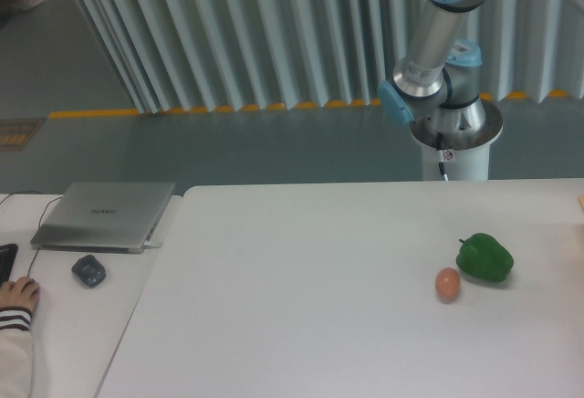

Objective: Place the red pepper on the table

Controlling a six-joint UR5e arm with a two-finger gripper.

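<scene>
The red pepper is out of view in this frame. The white table (301, 307) fills the lower part of the camera view. A green bell pepper (484, 257) and a small orange-brown egg (447, 284) lie on it at the right. Only the arm's base and lower joints (436, 60) show at the top right, behind the table. The gripper is out of the frame.
An adjoining white desk (64, 325) at the left carries a closed silver laptop (105, 215) and a dark mouse (88, 270). A person's hand (16, 296) rests at the far left edge. A small orange object (580, 203) peeks in at the right edge.
</scene>
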